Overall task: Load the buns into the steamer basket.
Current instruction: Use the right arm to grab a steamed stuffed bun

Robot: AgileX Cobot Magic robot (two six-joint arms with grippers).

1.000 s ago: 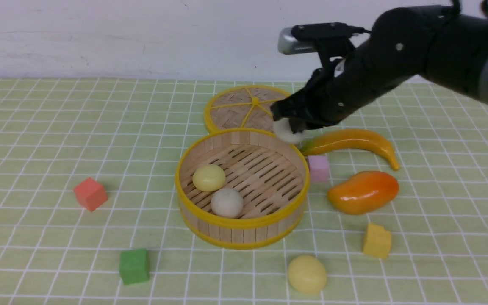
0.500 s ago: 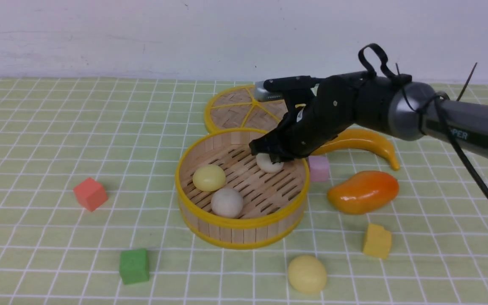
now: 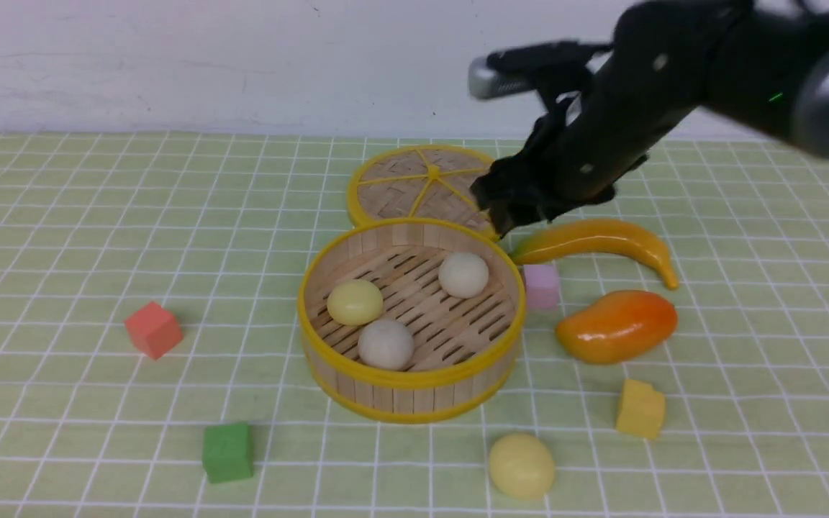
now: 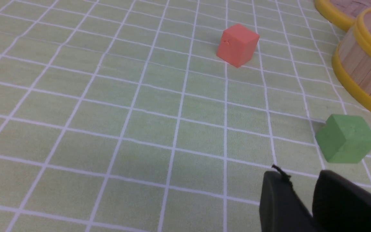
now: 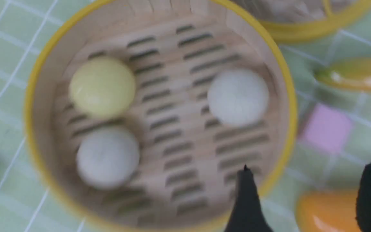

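Steamer basket (image 3: pixel 414 392) between red cube (image 3: pixel 154 330) and mango (image 3: pixel 617 326).

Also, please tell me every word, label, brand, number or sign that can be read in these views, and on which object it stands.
None: I can read no text in any of the current views.
The right arm is blurred in the front view, so any small marking on it could not be read.

red cube (image 4: pixel 238 45), green cube (image 4: pixel 346 138), seemingly a basket edge (image 4: pixel 362 74)
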